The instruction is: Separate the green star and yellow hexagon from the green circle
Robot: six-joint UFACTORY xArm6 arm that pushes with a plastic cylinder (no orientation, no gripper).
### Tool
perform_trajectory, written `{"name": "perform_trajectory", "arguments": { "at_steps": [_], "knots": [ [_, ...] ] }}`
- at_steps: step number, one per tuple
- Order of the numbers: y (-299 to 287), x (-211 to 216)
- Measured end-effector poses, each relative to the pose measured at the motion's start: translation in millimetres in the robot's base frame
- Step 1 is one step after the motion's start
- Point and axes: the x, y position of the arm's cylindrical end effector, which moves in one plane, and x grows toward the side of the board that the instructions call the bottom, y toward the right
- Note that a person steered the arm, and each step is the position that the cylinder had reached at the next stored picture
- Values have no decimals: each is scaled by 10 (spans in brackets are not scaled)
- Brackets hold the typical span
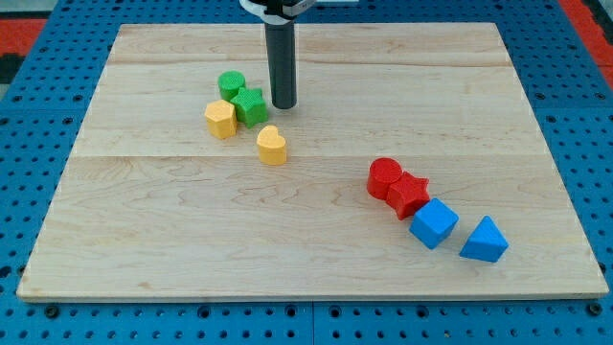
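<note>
**Rod tip parked just right of the green cluster**

My tip [284, 103] rests on the table [306, 259] in the upper-middle of the view, just to the right of the green star [252, 106] and close beside it; whether the two touch cannot be told. The tool is a plain dark rod with nothing on it that opens or closes, so it clamps on nothing.

The green star sits in a tight group of three. The green circle [231, 85] lies just above and to the left of the star, touching it or nearly so. The yellow hexagon [220, 120] lies to the star's lower left, pressed against it, and directly below the green circle. All three stay bunched together in the upper-left part of the table.

A yellow heart [272, 145] stands a little apart, below and to the right of the star, not touching the group.

Well away, toward the view's lower right, four more blocks run in a slanting row: a red circle [384, 177] touching a red star [409, 195], then a blue cube [434, 223] just beside the star, and a blue triangle [484, 240] at the far end, near the cube.
</note>
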Motion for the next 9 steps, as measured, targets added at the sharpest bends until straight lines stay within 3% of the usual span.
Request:
{"name": "perform_trajectory", "arguments": {
  "at_steps": [4, 9],
  "knots": [
    [0, 34],
    [-515, 36]
  ]
}}
